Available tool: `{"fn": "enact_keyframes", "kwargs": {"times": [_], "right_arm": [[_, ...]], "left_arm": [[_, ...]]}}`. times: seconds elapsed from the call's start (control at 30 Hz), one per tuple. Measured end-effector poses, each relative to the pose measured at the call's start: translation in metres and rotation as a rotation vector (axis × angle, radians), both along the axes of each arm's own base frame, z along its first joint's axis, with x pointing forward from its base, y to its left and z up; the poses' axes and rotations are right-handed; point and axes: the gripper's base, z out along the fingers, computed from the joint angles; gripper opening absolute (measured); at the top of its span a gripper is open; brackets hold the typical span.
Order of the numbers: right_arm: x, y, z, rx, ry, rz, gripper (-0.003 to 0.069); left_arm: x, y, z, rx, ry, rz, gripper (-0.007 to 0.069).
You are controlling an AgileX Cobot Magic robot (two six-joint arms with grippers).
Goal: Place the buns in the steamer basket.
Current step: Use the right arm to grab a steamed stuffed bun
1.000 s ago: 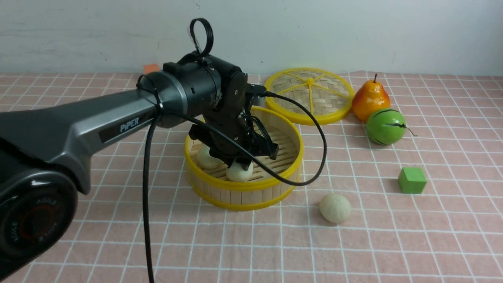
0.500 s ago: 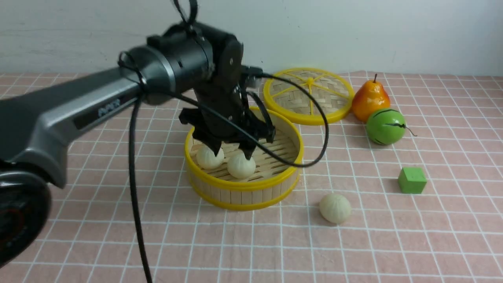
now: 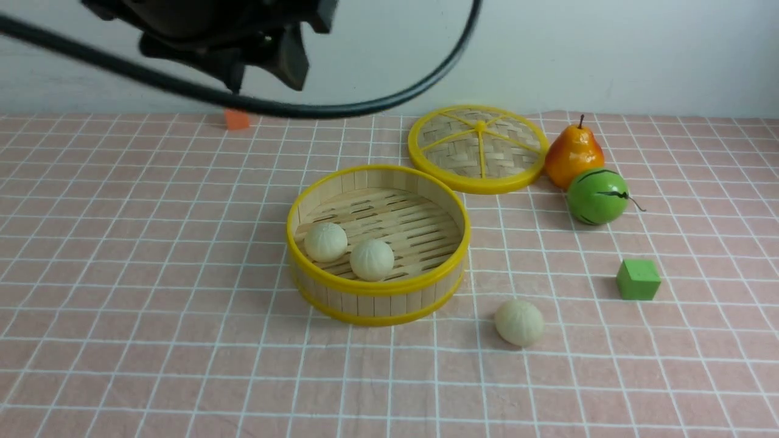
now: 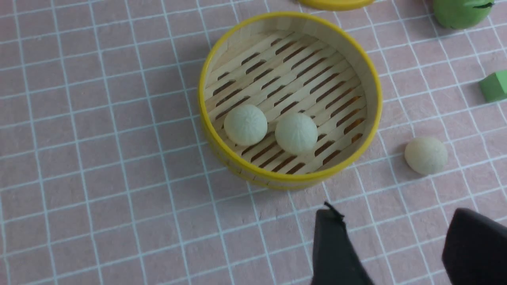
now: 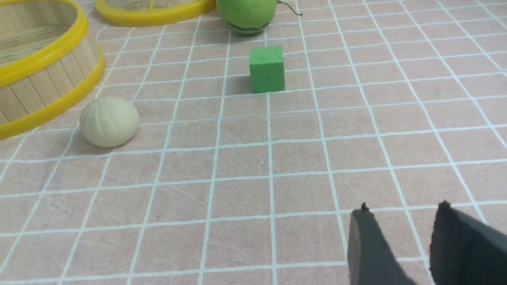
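Buns [image 4: 245, 124] number two inside the steamer basket [image 4: 291, 16]; the third bun [image 5: 109, 122] lies on the cloth [image 5: 277, 166] near its wall, ahead of my right gripper [image 5: 405, 206], jaws apart and empty. I would straddle it squarely and close gently, since it may roll. My left gripper [image 4: 396, 213], also apart, hangs high.
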Motion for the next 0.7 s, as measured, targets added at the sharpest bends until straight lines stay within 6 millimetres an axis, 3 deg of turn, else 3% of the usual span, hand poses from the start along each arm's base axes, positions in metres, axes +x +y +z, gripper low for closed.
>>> {"fn": "enact_keyframes", "kwargs": {"times": [0.17,0.4,0.57,0.7], "right_arm": [[0.000,0.000,0.000,0.000,0.000,0.000,0.0239],[0.000,0.000,0.000,0.000,0.000,0.000,0.0239],[0.000,0.000,0.000,0.000,0.000,0.000,0.0239],[0.000,0.000,0.000,0.000,0.000,0.000,0.0239]], "left_arm": [[-0.053,0.032,-0.018,0.021,0.039,0.005,0.0179],[-0.102,0.060,-0.064,0.029,0.056,0.006,0.0028],[-0.138,0.080,-0.086,-0.028,-0.030,-0.003,-0.0007],[-0.159,0.090,-0.092,-0.099,-0.087,-0.015,-0.0007]]}}
